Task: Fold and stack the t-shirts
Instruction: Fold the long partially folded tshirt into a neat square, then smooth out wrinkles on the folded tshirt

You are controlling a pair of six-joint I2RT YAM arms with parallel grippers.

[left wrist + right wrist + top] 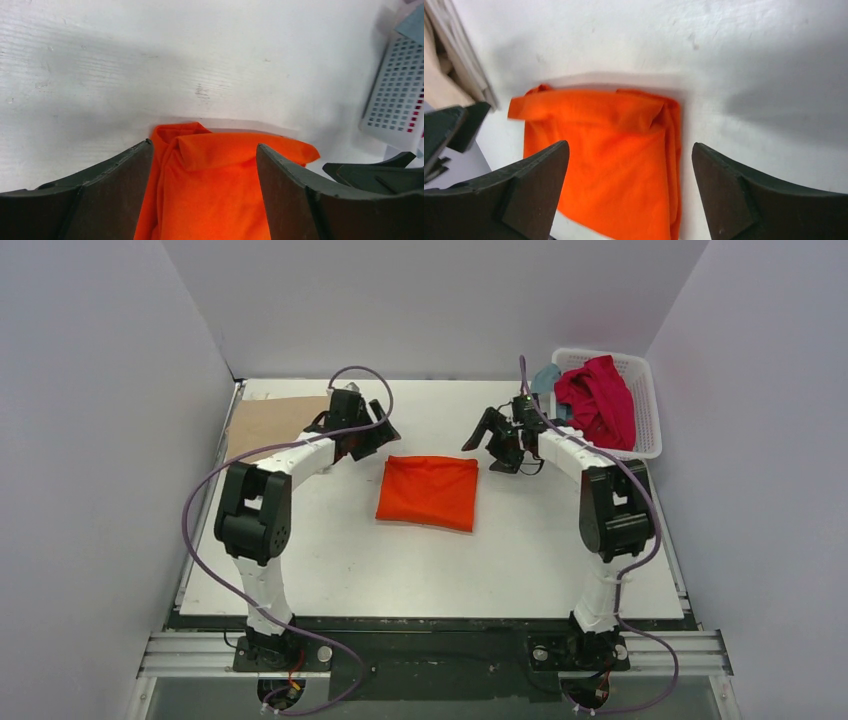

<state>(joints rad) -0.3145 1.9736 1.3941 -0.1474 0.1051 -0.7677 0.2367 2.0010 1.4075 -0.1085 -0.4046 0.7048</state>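
Note:
A bright orange t-shirt [428, 492] lies folded into a rough square in the middle of the white table. My left gripper [376, 434] hovers open and empty over its far left corner. My right gripper [492, 443] hovers open and empty just beyond its far right corner. In the left wrist view the orange shirt [210, 195] shows between the spread jaws [203, 146]. The right wrist view shows the shirt [604, 160] below its open gripper [630, 145]. A tan shirt [265, 422] lies flat at the far left. A crimson shirt [597, 400] and a grey-blue one [545, 377] sit in the basket.
The white lattice basket [646, 405] stands at the far right corner and also shows in the left wrist view [395, 90]. Grey walls close in the table on three sides. The tan shirt's edge [439, 75] shows in the right wrist view.

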